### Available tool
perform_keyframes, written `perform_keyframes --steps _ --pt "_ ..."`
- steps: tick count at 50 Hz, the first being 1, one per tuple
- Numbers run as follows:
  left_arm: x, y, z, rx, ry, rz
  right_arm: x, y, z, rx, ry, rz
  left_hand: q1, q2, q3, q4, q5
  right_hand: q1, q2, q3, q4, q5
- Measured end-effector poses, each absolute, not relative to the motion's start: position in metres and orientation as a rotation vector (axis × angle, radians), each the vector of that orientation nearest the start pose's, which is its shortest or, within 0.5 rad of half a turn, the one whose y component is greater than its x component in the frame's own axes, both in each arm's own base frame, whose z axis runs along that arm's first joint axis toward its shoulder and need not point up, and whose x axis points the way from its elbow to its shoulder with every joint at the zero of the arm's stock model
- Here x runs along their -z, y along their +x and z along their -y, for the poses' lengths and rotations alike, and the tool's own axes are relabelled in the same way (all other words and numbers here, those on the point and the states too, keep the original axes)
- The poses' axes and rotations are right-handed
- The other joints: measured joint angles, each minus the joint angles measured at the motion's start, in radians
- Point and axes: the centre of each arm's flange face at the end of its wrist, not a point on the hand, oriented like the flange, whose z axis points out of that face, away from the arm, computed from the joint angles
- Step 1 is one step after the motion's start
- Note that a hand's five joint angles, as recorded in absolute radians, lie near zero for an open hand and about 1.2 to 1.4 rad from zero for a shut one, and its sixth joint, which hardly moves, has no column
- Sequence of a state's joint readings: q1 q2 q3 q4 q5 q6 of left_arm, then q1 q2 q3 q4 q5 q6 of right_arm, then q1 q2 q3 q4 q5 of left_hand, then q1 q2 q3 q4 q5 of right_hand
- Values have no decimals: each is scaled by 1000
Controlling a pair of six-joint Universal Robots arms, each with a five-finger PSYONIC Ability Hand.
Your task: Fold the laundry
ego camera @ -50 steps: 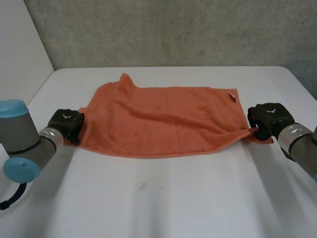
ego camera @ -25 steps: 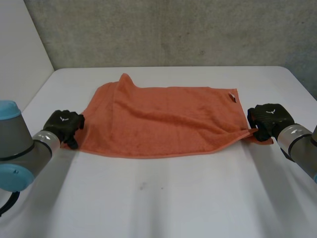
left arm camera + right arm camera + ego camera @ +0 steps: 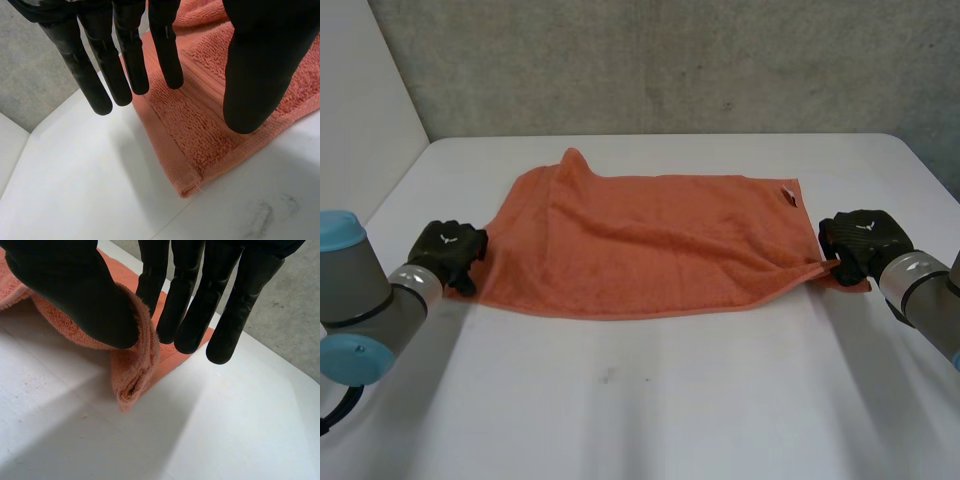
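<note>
Towel (image 3: 650,245): pinching its right corner in right hand (image 3: 860,236); hovering left hand (image 3: 448,250) wide over left corner; risking one-sided lift, skewing fold.

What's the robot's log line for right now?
left hand: open over orange towel corner | right hand: pinching opposite corner | towel: lying on white table

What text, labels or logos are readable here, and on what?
No readable text anywhere.
Small tag at the towel's far corner, near the right robot hand: too small to read.
A white mark on the back of the right robot hand: an emblem, no letters legible.
A white mark on the back of the left robot hand: same.
</note>
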State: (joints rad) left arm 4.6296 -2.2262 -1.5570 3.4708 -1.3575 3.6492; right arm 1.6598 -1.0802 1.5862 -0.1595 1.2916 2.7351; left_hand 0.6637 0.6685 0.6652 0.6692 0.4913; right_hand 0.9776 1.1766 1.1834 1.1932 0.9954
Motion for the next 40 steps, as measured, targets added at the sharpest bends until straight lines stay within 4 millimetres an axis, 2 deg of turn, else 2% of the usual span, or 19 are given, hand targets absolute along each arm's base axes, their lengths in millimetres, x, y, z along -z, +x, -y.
perform_keyframes --steps 7,18,25,40 --pt "-106 -181 364 1794 903 -2315 -153 187 340 1797 -856 -2372 -2 -3 -2 -2 -2 0 0 0 0 0" --pt "-117 -180 353 1753 910 -2358 -153 187 341 1801 -865 -2372 -60 -73 -68 -78 -76 0 0 0 0 0" --pt "-114 -183 348 1733 926 -2381 -153 187 340 1800 -870 -2373 -60 -73 -68 -78 -76 0 0 0 0 0" --pt "-105 -185 356 1740 932 -2374 -150 187 341 1791 -870 -2378 -57 -63 -65 -70 -72 0 0 0 0 0"
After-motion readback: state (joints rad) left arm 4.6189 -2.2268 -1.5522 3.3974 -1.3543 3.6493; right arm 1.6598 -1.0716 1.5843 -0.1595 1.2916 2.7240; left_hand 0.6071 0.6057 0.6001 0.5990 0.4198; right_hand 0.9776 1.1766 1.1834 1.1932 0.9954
